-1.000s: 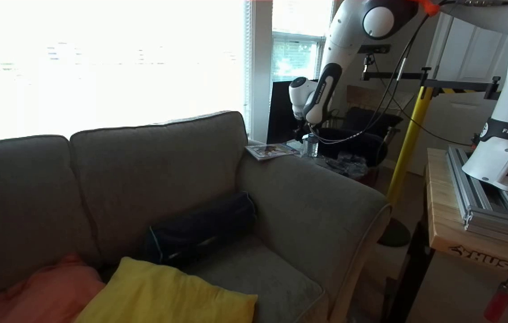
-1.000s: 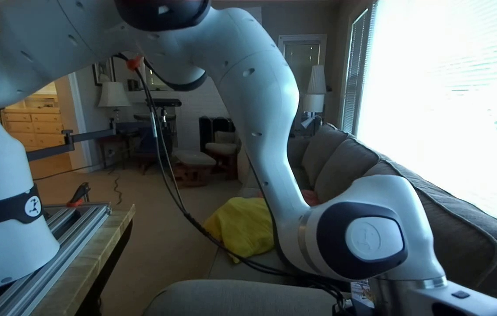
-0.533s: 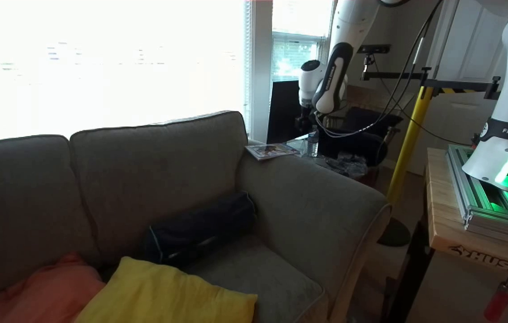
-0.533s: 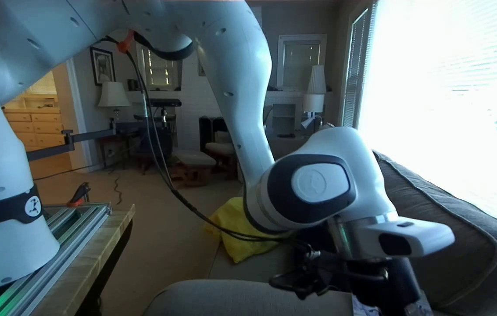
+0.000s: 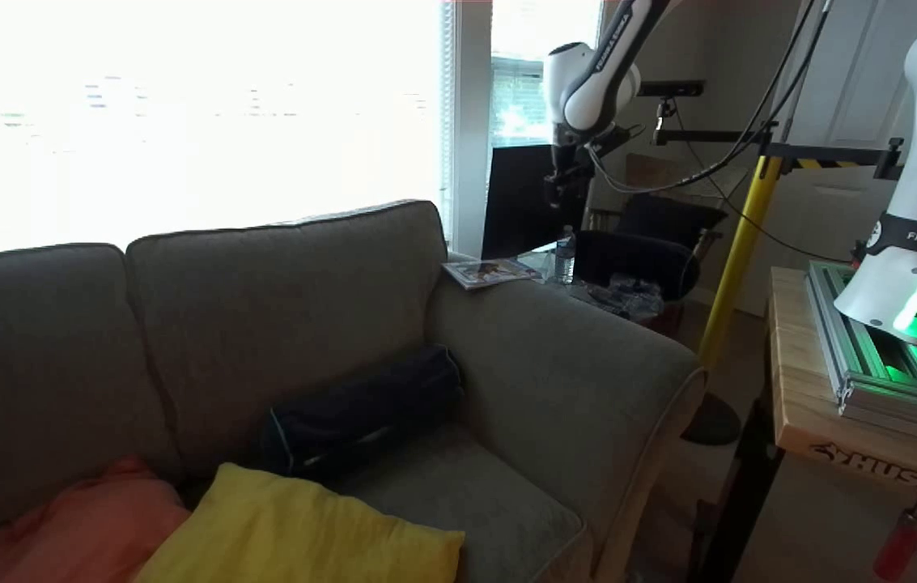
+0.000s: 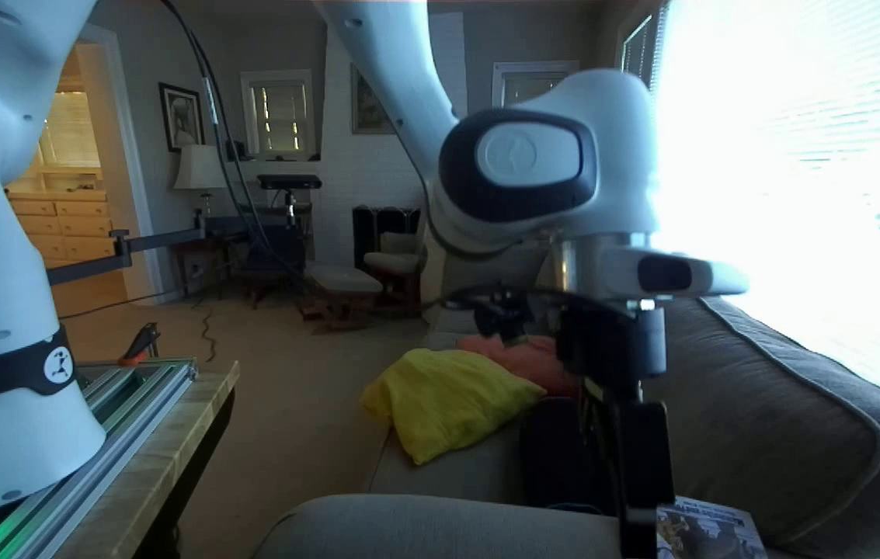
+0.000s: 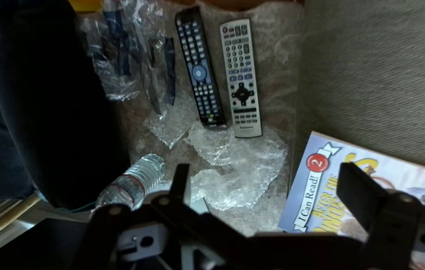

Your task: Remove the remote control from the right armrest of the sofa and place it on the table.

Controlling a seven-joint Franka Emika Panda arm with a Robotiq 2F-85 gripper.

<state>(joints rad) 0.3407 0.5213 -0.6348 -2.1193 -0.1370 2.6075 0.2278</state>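
Observation:
In the wrist view, a black remote (image 7: 198, 73) and a silver Panasonic remote (image 7: 241, 80) lie side by side on the speckled table (image 7: 278, 101) beside the sofa. No remote shows on the right armrest (image 5: 555, 348), whose grey fabric also fills the right of the wrist view (image 7: 377, 71). My gripper (image 7: 266, 183) is open with nothing between its fingers. It hangs above the table and the armrest's back end, apart from both remotes. In an exterior view the gripper (image 5: 557, 190) is above the water bottle. In both exterior views I cannot make out the remotes.
A book (image 7: 321, 187) lies on the armrest below one finger. A water bottle (image 7: 133, 182), clear plastic wrapping (image 7: 235, 176) and a plastic bag (image 7: 122, 52) are on the table. A dark bolster (image 7: 51, 112) is beside it. A yellow pillow (image 6: 440, 404) lies on the sofa.
The arm has risen and drawn back, lifting the gripper well above the table and armrest. The base light has turned green. The book and bottle have not moved.

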